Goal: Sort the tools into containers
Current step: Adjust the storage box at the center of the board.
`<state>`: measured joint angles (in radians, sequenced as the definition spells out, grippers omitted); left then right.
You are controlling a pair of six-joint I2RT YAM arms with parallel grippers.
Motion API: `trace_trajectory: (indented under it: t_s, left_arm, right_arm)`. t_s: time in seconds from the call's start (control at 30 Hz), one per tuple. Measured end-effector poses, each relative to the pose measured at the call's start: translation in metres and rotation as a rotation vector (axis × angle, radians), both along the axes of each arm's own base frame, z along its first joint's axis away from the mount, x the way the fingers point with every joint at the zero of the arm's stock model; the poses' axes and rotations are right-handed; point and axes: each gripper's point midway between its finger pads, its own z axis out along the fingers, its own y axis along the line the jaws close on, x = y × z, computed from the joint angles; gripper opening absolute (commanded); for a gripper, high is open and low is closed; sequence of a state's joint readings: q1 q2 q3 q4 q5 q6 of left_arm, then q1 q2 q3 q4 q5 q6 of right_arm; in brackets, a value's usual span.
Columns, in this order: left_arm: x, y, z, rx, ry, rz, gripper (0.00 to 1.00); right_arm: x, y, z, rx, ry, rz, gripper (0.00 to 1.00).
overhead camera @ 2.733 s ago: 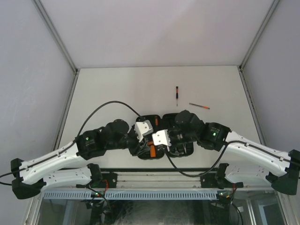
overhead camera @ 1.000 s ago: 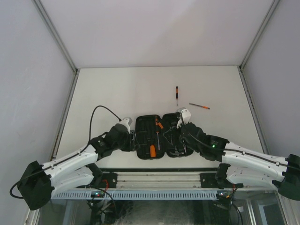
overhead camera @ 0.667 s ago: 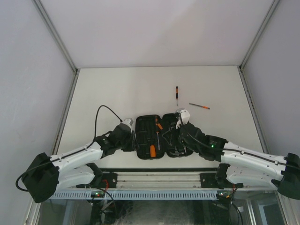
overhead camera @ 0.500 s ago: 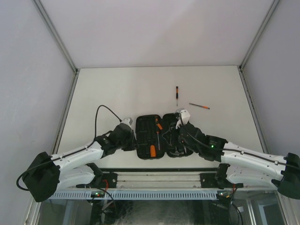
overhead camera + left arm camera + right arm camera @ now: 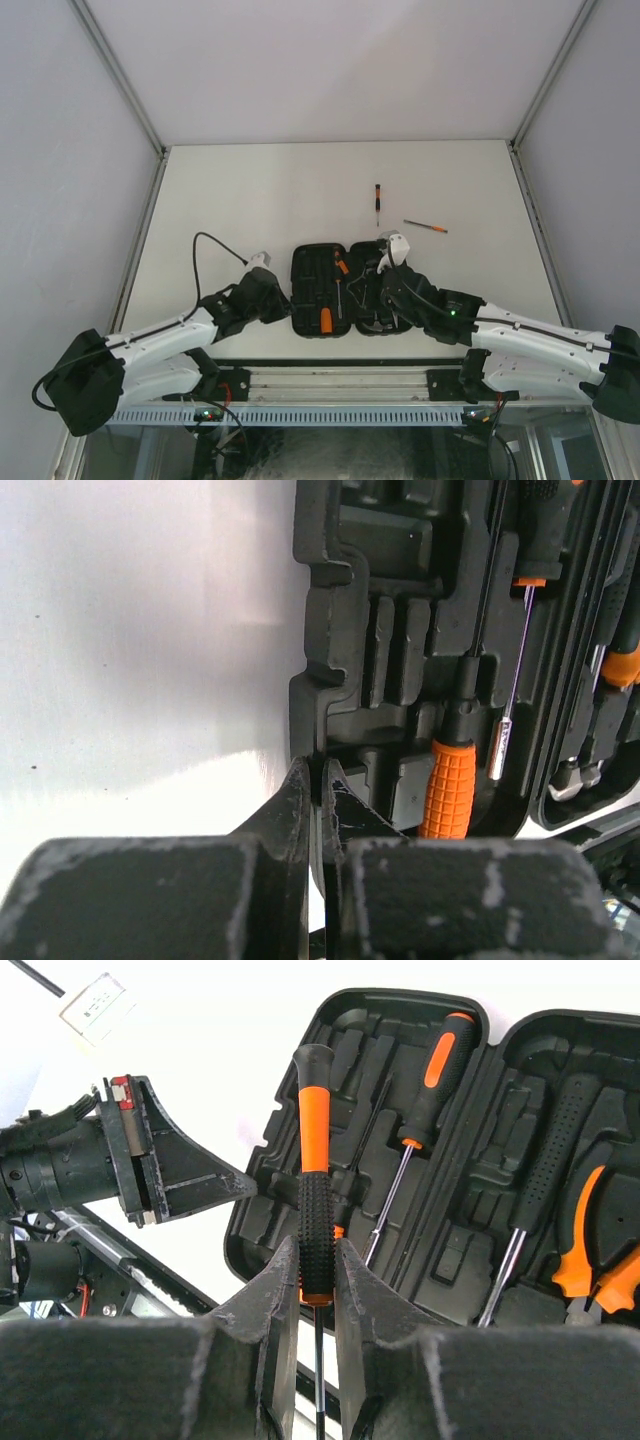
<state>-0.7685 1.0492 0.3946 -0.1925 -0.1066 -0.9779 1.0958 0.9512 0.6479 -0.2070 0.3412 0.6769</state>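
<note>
The right hand (image 5: 318,1255) is clamped tight on the black grip of an orange-and-black screwdriver (image 5: 313,1110), held over the open tool case (image 5: 400,1015). Past its fingertips a slotted screwdriver (image 5: 437,1070) and the pliers (image 5: 577,1245) lie in moulded slots. The left hand (image 5: 320,780), fingers nearly together, nips the case's outer rim. Farther beyond the right hand, a dark screwdriver (image 5: 378,200) and a thin orange screwdriver (image 5: 426,227) lie loose on the worktop (image 5: 250,190).

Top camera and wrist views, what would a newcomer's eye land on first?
The black tool case lies open at the near middle of the top view, with orange handles bright in its moulded slots. Over it the right gripper clamps an orange-and-black screwdriver. The left gripper pinches the case's left rim.
</note>
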Motion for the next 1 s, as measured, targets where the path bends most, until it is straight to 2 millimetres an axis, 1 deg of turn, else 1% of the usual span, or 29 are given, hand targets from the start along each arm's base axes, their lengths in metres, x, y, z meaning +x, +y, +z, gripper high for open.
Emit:
trace_trajectory:
  t_s: [0.33, 0.47, 0.67, 0.73, 0.83, 1.0]
  left_arm:
    - [0.001, 0.015, 0.001, -0.008, -0.009, 0.098, 0.00]
    - [0.000, 0.021, 0.001, -0.007, -0.012, 0.130, 0.00]
    - [-0.002, 0.024, 0.000, -0.035, -0.014, 0.163, 0.00]
    - [-0.002, 0.022, -0.001, -0.035, -0.013, 0.160, 0.00]
    - [-0.002, 0.015, -0.001, -0.032, -0.018, 0.144, 0.04]
    - [-0.006, -0.010, 0.000, -0.024, -0.022, 0.073, 0.12]
  right_arm:
    - [0.004, -0.004, 0.000, 0.008, 0.006, -0.047, 0.00]
    - [0.004, -0.007, -0.005, 0.009, 0.016, -0.066, 0.00]
    - [0.005, -0.010, -0.009, 0.015, 0.029, -0.090, 0.00]
    - [0.005, -0.011, -0.009, 0.019, 0.031, -0.101, 0.00]
    - [0.005, -0.012, -0.007, 0.028, 0.033, -0.113, 0.00]
    - [0.006, -0.016, -0.007, 0.042, 0.049, -0.145, 0.00]
